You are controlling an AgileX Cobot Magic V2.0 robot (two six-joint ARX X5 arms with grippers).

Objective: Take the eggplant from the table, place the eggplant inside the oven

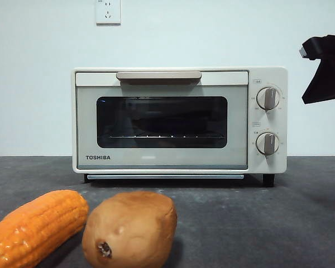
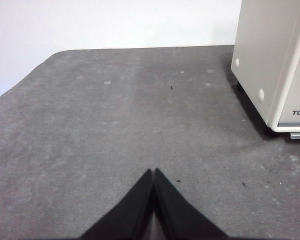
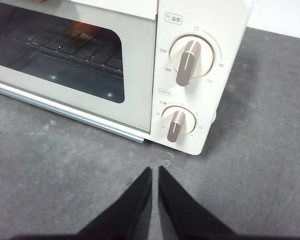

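Bare table (image 1: 301, 223) before the shut oven (image 1: 162, 134) door, corn cob (image 1: 33, 229) and potato (image 1: 129, 229) crowding the near left

one oven (image 1: 178, 120) with two knobs (image 1: 267, 98) and one handle (image 1: 158, 75). one corn cob (image 1: 36, 226), one potato (image 1: 130, 229). one wall socket (image 1: 108, 11). two grippers: left (image 2: 153, 172), right (image 3: 154, 171). one table (image 1: 268, 223).
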